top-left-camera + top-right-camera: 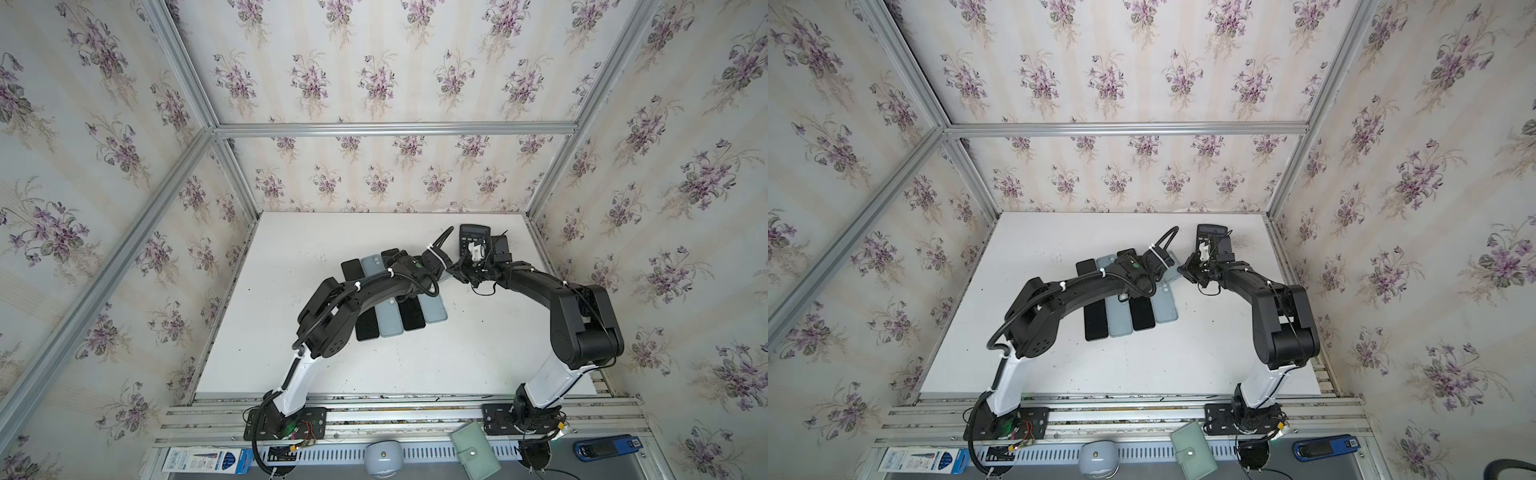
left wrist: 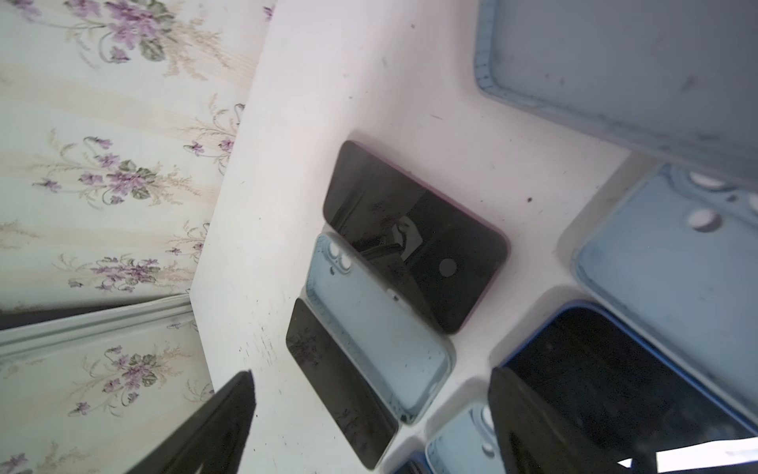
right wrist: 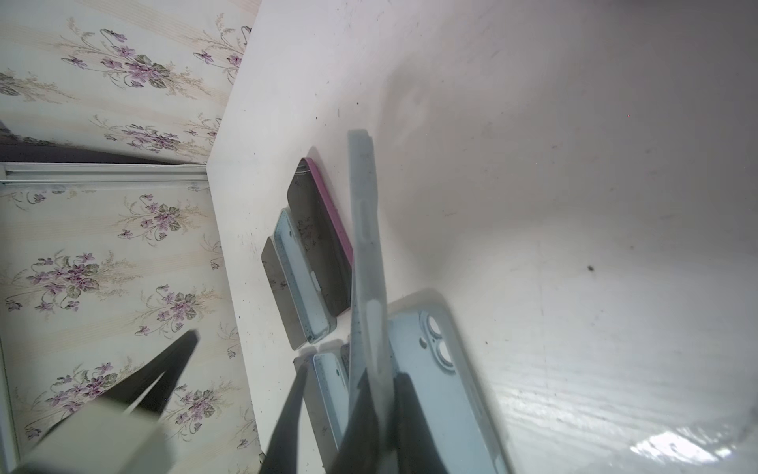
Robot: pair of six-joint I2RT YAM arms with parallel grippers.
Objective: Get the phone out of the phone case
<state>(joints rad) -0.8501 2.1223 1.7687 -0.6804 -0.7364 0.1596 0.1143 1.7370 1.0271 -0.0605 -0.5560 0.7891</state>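
left gripper point(image 2: 371, 375) hanging open, empty, phone point(image 2: 607, 381) lying just beneath | right gripper point(image 3: 381, 394) clamping case point(image 3: 365, 246), seemingly empty | extraction looking done; case set-down remaining

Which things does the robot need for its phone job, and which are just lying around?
For the job: phones, blue cases, held case.
Just lying about: calculator, wallet, pen box.
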